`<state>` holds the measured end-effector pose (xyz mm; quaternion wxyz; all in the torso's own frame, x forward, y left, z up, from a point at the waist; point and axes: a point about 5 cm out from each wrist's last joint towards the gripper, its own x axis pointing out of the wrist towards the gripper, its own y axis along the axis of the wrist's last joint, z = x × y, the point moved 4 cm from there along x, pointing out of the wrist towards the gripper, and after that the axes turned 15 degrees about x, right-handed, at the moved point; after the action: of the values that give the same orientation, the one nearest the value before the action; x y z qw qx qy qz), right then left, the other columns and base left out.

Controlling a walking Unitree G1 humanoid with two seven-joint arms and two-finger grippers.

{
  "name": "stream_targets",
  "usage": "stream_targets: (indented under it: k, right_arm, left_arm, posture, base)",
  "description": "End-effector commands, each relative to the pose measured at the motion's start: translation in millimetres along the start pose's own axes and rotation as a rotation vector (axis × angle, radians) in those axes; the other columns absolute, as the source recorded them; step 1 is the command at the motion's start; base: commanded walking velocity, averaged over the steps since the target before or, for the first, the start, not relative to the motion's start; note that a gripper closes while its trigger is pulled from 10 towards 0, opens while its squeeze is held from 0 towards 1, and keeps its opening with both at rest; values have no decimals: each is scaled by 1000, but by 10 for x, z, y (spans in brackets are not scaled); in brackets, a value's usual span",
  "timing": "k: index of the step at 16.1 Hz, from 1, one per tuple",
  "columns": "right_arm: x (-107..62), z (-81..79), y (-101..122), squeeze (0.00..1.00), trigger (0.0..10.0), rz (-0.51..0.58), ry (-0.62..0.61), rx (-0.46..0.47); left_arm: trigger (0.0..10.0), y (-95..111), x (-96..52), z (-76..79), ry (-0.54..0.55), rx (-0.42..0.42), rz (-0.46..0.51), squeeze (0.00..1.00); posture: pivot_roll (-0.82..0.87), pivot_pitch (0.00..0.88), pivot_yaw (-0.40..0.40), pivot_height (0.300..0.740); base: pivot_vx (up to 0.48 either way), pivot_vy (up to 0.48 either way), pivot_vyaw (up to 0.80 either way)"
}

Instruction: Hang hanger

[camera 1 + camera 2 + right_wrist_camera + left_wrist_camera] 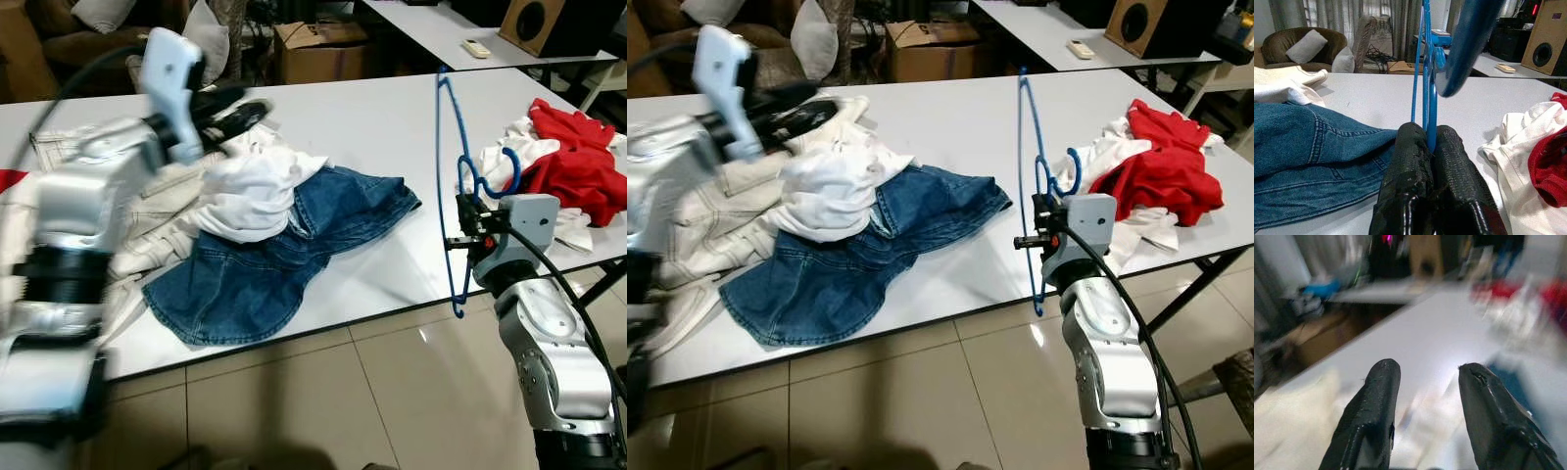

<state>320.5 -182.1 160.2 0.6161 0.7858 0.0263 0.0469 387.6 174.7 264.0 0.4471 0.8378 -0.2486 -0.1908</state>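
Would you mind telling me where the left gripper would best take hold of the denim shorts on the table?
Probably the hem corner of the denim shorts nearest the table's front edge, approached from above. That corner lies flat and uncovered, whereas the white shirt covers the waist. The left gripper is open.

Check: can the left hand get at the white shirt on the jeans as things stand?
Probably yes. The left hand is open above the clothes, beside the white shirt, which lies on top of the jeans with nothing over it.
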Motion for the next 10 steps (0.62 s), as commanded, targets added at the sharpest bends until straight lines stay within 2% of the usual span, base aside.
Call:
stream_targets:
  k: [1,3,5,10]
  right_arm:
    - [-17,45,8,0,10000,-6,-13,-4]
    - [-7,36,0,0,10000,-11,-6,-3]
    - [7,12,-10,0,10000,-16,4,-2]
    - [17,9,0,0,10000,-14,10,-3]
  left_arm:
    - [10000,-183,-38,112,-72,44,-83,1000]
    - [10000,-390,-212,271,-202,68,-161,0]
    - [10000,-465,-280,405,-269,52,-169,0]
    - [10000,-517,-224,639,-334,62,-171,0]
  posture:
    - [-113,0,-32,740]
    - [-107,0,-38,740]
    - [-104,0,-43,740]
    - [-111,0,-40,740]
  base:
    - [0,0,0]
    - [0,0,0]
    - [0,0,0]
    - [0,0,0]
